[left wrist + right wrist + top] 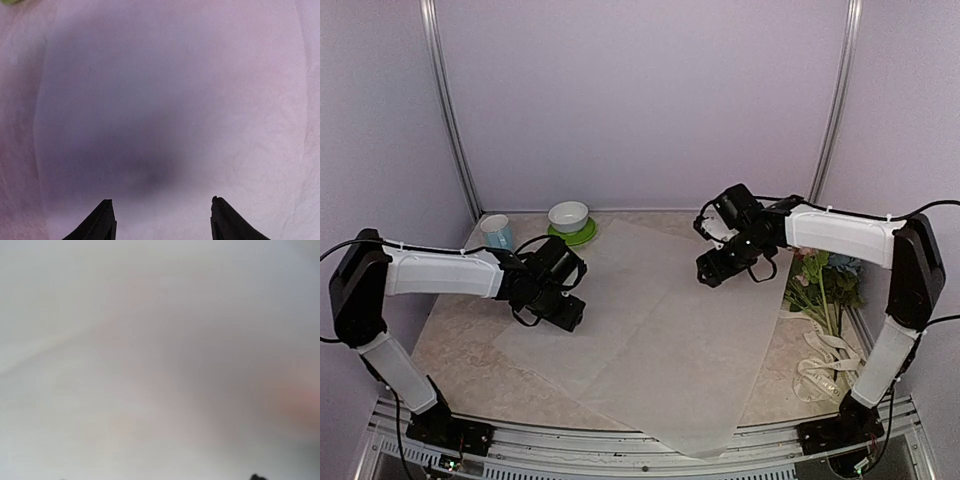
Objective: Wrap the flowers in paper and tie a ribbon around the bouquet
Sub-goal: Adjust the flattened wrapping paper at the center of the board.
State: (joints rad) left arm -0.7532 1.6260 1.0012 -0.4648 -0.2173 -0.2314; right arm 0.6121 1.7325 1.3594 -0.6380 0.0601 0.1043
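The paper (650, 330) lies spread flat over the middle of the table as a large white translucent sheet. My left gripper (565, 315) hovers over its left edge. In the left wrist view its jaws (161, 202) stand open, with only paper (165, 100) between them. My right gripper (712, 272) hangs over the sheet's far right part. Its wrist view is blurred and shows paper, a reddish-orange blur at the right edge and one dark fingertip (256, 476) at the bottom edge, so it is open and holds nothing. The flowers (825, 280) lie at the right edge. The ribbon (825, 365) lies coiled in front of them.
A light blue cup (497, 232) and a white bowl (569, 216) on a green saucer (584, 236) stand at the back left. Enclosure walls close the table at back and sides. The paper's near corner overhangs the front rail (700, 445).
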